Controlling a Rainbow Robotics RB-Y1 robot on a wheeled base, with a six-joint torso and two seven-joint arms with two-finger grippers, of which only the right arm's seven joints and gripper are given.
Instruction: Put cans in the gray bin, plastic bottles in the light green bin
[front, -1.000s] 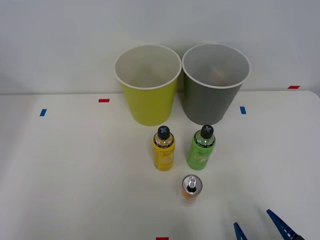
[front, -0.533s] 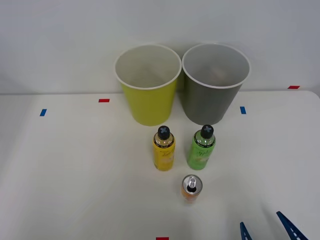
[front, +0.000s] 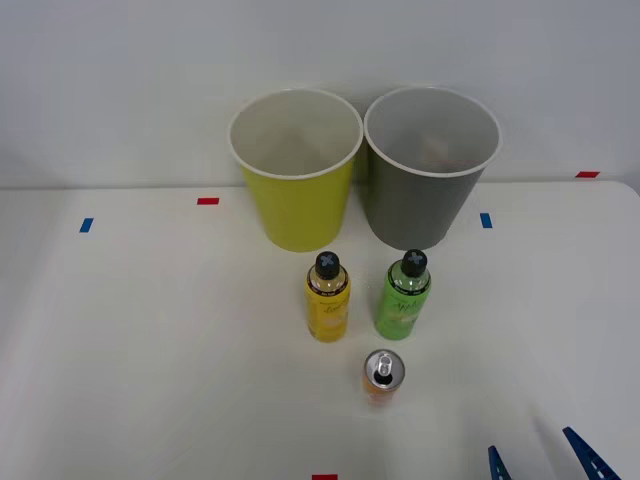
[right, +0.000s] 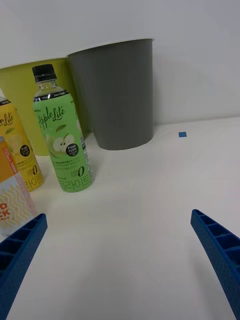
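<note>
The light green bin (front: 300, 210) and the gray bin (front: 415, 212) stand side by side at the back of the table. In front of them are two plastic bottles, one with a yellow label (front: 327, 300) and one bright green (front: 402, 298). An orange can (front: 383, 377) stands upright nearer to me. My right gripper (front: 540, 463) is open and holds nothing, low at the front right, apart from the can. The wrist view shows the green bottle (right: 62, 145), yellow bottle (right: 20, 150), can (right: 10, 200), gray bin (right: 117, 95) and light green bin (right: 17, 85) beyond my open gripper (right: 120, 260).
Small red tape marks (front: 208, 201) and blue tape marks (front: 486, 220) lie on the white table. A pale wall rises right behind the bins. The table's right edge (front: 632, 200) curves near the gray bin's side.
My right gripper has drawn back toward the front right corner, so less of its fingers shows. The bottles, can and bins have not moved.
</note>
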